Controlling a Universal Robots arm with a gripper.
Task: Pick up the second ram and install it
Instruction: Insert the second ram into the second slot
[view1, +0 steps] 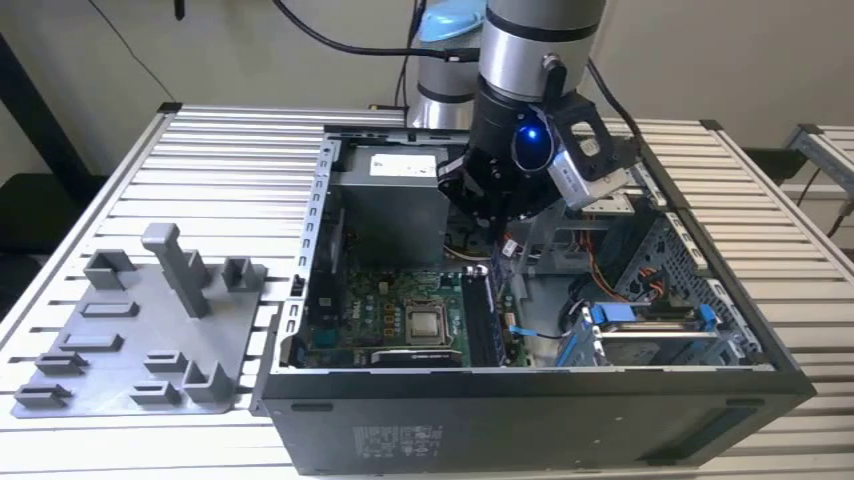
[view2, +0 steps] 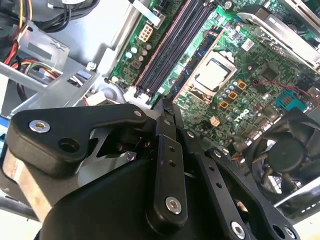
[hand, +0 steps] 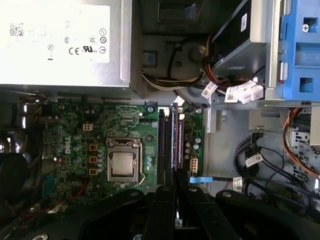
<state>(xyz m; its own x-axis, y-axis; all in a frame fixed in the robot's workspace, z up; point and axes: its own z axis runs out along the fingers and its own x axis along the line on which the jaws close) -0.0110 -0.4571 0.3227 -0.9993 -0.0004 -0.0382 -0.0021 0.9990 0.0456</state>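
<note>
Dark and edge-on, what looks like the second ram (hand: 179, 145) hangs above the motherboard's memory slots (hand: 161, 145) from the gripper (hand: 176, 189), whose 2 fingers (hand: 165, 210) sit nearly together on it; insertion seems still to come.

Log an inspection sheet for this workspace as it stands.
Surface: slatted metal table carrying the open computer case.
Job's things: second ram, seemingly the slim strip at the gripper's fingertips, above the memory slots; not yet seated.
Clutter: grey holder tray at the exterior view's left.
Grippers: gripper low inside the case, above the slots.
Cables: loose bundles in the case; black cable behind the arm.
Surroundings: pale wall.
</note>
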